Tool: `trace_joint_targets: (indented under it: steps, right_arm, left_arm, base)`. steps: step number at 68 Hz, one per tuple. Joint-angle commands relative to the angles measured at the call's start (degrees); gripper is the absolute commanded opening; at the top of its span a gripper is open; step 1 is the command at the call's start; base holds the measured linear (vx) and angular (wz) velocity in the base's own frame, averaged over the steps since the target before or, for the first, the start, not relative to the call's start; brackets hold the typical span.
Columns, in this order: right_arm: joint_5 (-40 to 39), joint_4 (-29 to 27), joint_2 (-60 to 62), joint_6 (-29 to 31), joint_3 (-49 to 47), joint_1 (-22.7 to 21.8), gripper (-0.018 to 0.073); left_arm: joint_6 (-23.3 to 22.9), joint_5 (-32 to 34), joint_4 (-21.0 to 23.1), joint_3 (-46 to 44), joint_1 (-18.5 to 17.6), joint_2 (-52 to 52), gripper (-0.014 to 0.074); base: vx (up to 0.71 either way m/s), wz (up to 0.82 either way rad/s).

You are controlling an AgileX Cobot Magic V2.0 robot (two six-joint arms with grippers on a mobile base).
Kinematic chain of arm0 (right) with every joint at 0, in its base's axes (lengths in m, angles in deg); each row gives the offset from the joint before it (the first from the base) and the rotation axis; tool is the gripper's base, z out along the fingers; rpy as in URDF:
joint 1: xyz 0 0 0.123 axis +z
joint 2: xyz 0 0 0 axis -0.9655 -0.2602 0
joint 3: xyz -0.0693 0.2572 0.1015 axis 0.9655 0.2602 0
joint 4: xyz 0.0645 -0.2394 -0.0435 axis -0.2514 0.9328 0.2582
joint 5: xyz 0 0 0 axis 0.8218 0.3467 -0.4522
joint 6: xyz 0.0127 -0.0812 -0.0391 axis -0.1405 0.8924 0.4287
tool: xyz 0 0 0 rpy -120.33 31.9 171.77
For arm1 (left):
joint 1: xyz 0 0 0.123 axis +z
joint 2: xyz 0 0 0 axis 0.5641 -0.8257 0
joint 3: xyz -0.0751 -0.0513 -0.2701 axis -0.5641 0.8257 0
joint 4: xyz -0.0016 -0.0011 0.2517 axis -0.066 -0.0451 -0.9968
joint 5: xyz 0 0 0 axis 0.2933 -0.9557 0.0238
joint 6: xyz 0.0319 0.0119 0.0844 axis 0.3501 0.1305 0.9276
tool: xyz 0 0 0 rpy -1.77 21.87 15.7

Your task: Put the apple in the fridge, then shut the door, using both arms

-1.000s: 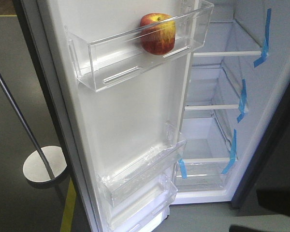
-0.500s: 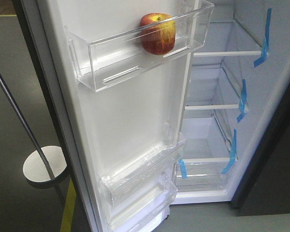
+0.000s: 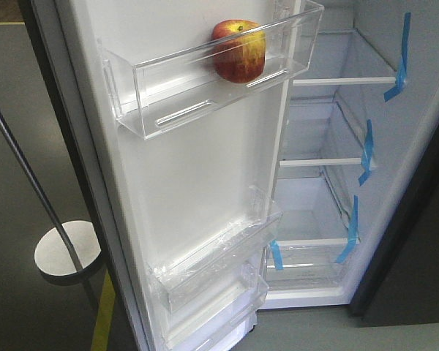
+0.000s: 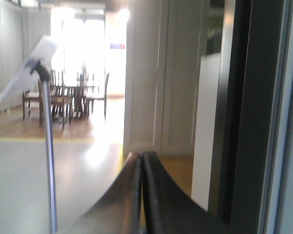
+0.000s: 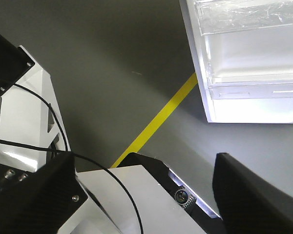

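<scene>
The apple [image 3: 238, 51] sits in the upper bin [image 3: 205, 80] of the open door [image 3: 197, 168], toward the bin's hinge-side end and resting on its floor; it shows only in the front view, where neither gripper is in frame, so it lies apart from both, and how far cannot be told

The left gripper [image 4: 141, 185] has its two black fingers pressed together with nothing between them, just beside a dark upright panel edge [image 4: 244, 122] on its right; the right gripper [image 5: 144, 163] has its fingers spread wide and holds nothing, pointing down at the grey floor [image 5: 112, 58] with the foot of the white-lined door at the upper right of its view

The apple is round and glossy, red on most of its skin with yellow patches on its right flank and a small dark stem hollow on top; the bin around it is clear, hard-looking plastic, rectangular with rounded corners and a moulded ridge along its front

The door lining is smooth and white, with more clear lower bins [image 3: 219, 256] below; inside the fridge [image 3: 417, 146] white-edged glass shelves [image 3: 344, 80] stand one above another, with blue tape strips [image 3: 402, 58] at their right ends; a yellow line [image 5: 156, 122] crosses the matt floor, and a slanted metal pole [image 3: 22, 161] meets a round disc base [image 3: 68, 252] left of the door
</scene>
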Motion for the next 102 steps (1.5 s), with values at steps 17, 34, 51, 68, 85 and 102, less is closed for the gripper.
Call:
trace_joint_targets:
  steps: [17, 34, 51, 68, 85, 102]
  right_arm:
    - [-2.12, -1.60, -0.50, 0.40, -1.33, -0.04, 0.0556]
    - [-2.12, -1.60, -0.50, 0.40, -1.33, -0.04, 0.0556]
    - [-1.97, -1.60, -0.50, 0.40, -1.33, -0.04, 0.0556]
    - [-1.74, -1.60, -0.50, 0.34, -1.33, -0.04, 0.0556]
    - [-1.74, -1.60, -0.50, 0.34, -1.33, -0.04, 0.0556]
    - [-1.79, -1.60, -0.50, 0.35, -1.33, -0.04, 0.0556]
  left_arm:
    - [-3.42, -3.55, 0.37, -15.60, 0.05, -11.68, -0.0006]
    - [-1.98, -21.30, -0.12, -33.08, 0.05, -33.86, -0.0006]
    - [4.77, -28.80, -0.12, -44.92, 0.05, -52.68, -0.0006]
    - [7.10, -30.60, -0.12, -54.32, 0.05, -68.12, -0.0006]
    - [10.06, -33.65, 0.25, -64.57, 0.05, -82.29, -0.0006]
    - [15.37, -38.45, 4.86, -75.79, 0.05, -92.27, -0.0006]
  base:
    - [0.00, 0.00]
    - [0.00, 0.00]
    - [0.00, 0.00]
    - [0.00, 0.00]
    - [0.00, 0.00]
    - [0.00, 0.00]
